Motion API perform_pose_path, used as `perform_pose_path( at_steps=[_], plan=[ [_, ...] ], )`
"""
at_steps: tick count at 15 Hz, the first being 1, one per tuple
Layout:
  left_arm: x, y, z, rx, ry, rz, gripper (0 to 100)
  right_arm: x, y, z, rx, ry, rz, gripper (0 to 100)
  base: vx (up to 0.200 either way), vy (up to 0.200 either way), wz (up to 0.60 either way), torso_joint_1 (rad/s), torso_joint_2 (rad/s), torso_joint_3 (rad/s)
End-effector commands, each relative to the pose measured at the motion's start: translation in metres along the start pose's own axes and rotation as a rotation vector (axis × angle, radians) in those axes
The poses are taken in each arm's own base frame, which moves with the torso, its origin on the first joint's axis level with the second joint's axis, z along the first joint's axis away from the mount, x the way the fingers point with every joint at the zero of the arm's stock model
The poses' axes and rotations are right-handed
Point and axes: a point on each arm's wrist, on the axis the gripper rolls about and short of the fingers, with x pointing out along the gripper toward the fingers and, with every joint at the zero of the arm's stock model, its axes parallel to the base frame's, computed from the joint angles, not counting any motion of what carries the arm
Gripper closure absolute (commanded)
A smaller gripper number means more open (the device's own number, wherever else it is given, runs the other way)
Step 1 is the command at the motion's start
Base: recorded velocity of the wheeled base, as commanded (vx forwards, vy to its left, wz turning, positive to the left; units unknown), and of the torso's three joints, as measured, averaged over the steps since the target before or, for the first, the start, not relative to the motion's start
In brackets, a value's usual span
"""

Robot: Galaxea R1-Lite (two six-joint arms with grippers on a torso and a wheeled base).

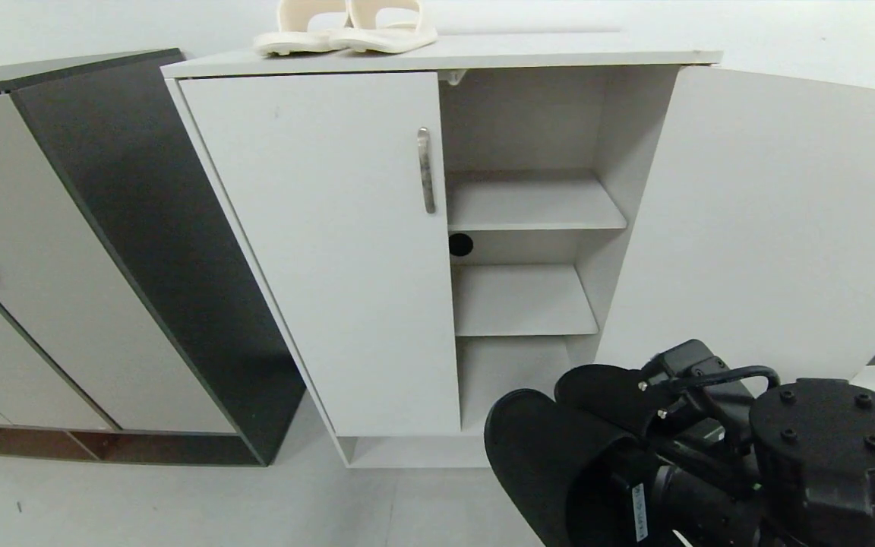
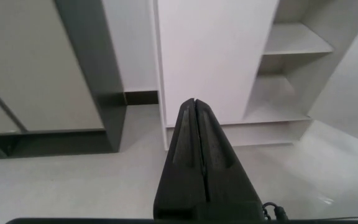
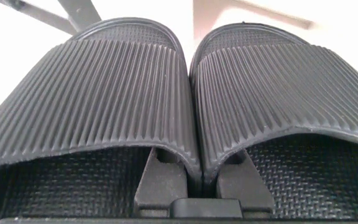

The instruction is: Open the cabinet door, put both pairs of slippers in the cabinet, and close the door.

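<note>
Cabinet (image 1: 559,57), white and two-doored, stands on the pale floor (image 1: 179,501) against a white wall. Its right door (image 1: 772,220) is swung wide open and its left door (image 1: 316,251) is closed. Just beside it on the robot's left stands a dark cabinet (image 1: 172,251) with pale fronts, set at an angle.

The open right half shows an upper shelf (image 1: 532,205), a middle shelf (image 1: 521,300) and a bottom compartment (image 1: 510,372). All three are bare.

One pair of black slippers (image 1: 559,448) hangs side by side at the end of the right arm. In the head view it sits low in front of the bottom compartment, outside the cabinet, between the closed left door and the open right one. The right wrist view shows their ribbed straps touching along the middle. There the right tool (image 3: 199,177) pinches the two inner edges together, one finger inside each slipper.

A pair of cream slippers (image 1: 346,34) lies on the cabinet's top, above the closed left door and near the front edge.

The left tool (image 2: 195,109) has its fingers pressed together on nothing. It points toward the base of the closed left door, above the floor.

A slim metal handle (image 1: 425,169) runs upright along the left door's inner edge. A small round hole (image 1: 460,245) shows in the back panel between the upper and middle shelves.
</note>
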Motion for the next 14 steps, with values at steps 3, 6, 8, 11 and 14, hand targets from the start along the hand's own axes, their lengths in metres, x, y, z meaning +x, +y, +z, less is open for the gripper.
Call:
perform_pose_path(
  at_steps=[3,6,8,11,14],
  plan=[
    [0.000,0.000,0.000,0.000,0.002,0.001,100,0.045,0.020,-0.007,0.099,0.040,-0.093,100,0.000,0.000,0.00,0.000,0.00,0.000],
    [0.000,0.000,0.001,0.000,0.000,0.001,100,0.073,0.032,-0.014,0.089,0.068,-0.113,100,0.000,0.000,0.00,0.000,0.00,0.000],
    [0.000,0.000,0.001,0.000,0.000,0.001,100,0.086,0.037,-0.010,0.094,0.057,-0.119,100,0.000,0.000,0.00,0.000,0.00,0.000],
    [0.000,0.000,0.001,0.001,0.000,0.001,100,0.104,0.026,-0.004,0.116,0.044,-0.170,100,0.000,0.000,0.00,0.000,0.00,0.000],
    [0.000,0.000,0.001,0.003,0.000,-0.001,100,0.131,0.020,-0.004,0.122,0.045,-0.213,100,0.000,0.000,0.00,0.000,0.00,0.000]
  ],
)
